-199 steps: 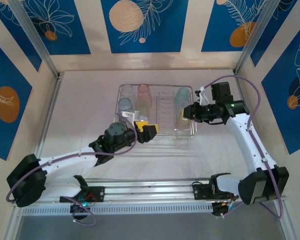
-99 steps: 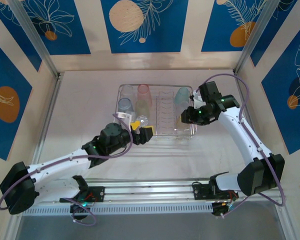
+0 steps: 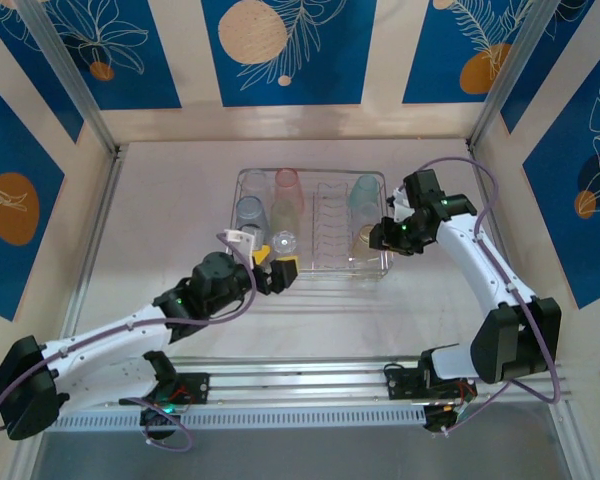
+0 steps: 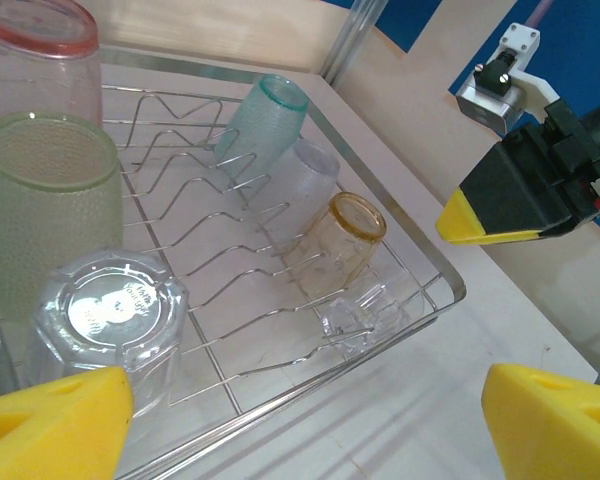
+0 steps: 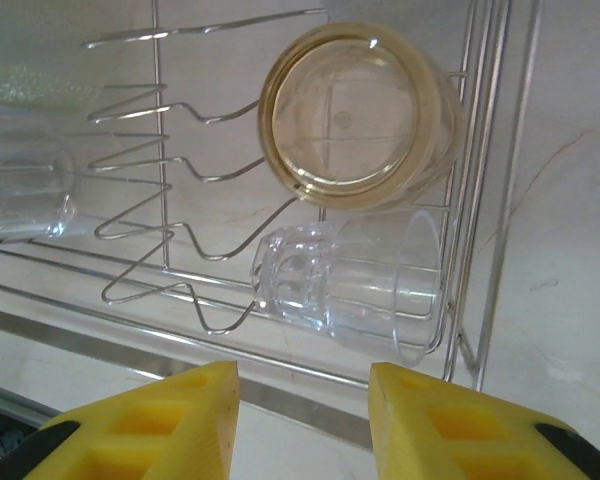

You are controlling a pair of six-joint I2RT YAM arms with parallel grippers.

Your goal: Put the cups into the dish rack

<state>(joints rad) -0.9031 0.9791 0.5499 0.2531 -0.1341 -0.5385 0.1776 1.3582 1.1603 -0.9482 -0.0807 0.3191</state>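
**Both claws spread at the loaded rack**

White table, walled in by blue-and-cream floral panels, is carrying the rack (image 3: 313, 172) at its middle, at 12 o'clock from the arm bases. Cups are filling both ends of the rack. At 11 o'clock a pink cup (image 3: 287, 183) is standing, with a green cup (image 3: 285, 213) just beside it on its 6 o'clock side. A grey cup (image 3: 249, 212) is standing at 9 o'clock. At 7 o'clock a clear cup (image 3: 283, 241) is resting base up, close to the near rim. A teal cup (image 3: 364, 190) is leaning on the prongs at 1 o'clock. An amber cup (image 3: 363, 237) is tilting on the prongs at 4 o'clock, its base facing the right wrist camera. Just beside it, in the 5 o'clock corner, a lying cup (image 5: 350, 290) is resting on its side against the rack wall.

The left claw (image 3: 275, 262) is hovering just outside the rack's 7 o'clock corner, its fingers spread wide and gripping nothing. The right claw (image 3: 388, 232) is hanging at the rack's 4 o'clock side, near the amber cup. Its fingers are standing moderately apart, with nothing between them.
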